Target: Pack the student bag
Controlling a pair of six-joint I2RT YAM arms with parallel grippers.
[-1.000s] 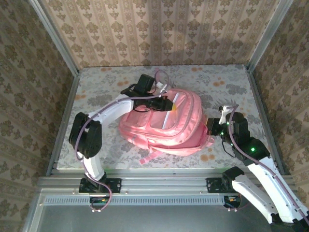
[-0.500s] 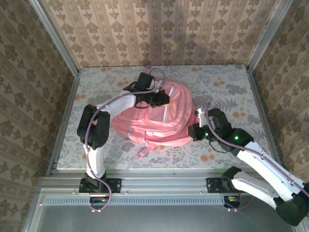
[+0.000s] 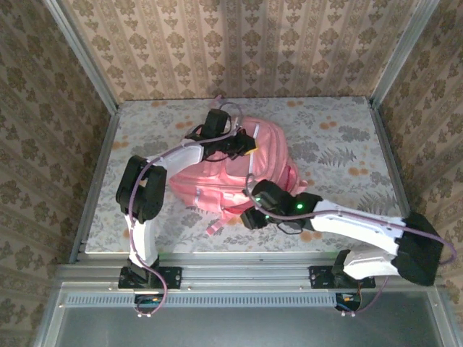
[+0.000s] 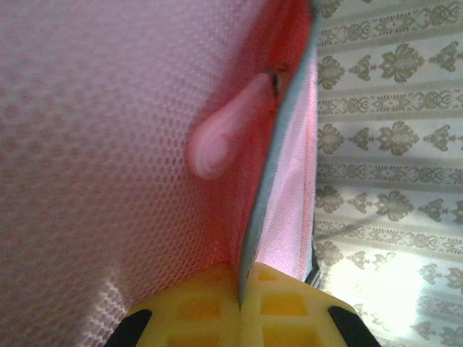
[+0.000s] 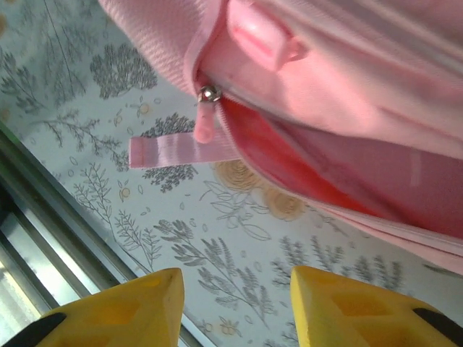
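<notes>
Two grippers attend the student bag (image 3: 217, 184), which lies mid-table (image 3: 333, 137), pockets upward, long axis slanting near-left to far-right. Left gripper (image 4: 240, 293) is pressed together on the bag's far rim. Right gripper (image 5: 235, 289) stands spread and unloaded beside the near zip pull (image 5: 206, 123).

Probably a lab booth: wallpapered panels (image 3: 246, 43), aluminium frame (image 3: 239, 273).

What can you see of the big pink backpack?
The large pink fabric backpack lies on the floral table, mesh-textured with paler trim. Its zip is partly open, showing red-pink lining; a metal slider with pink pull hangs beside a loose strap end. The left gripper pinches its opening edge.
</notes>
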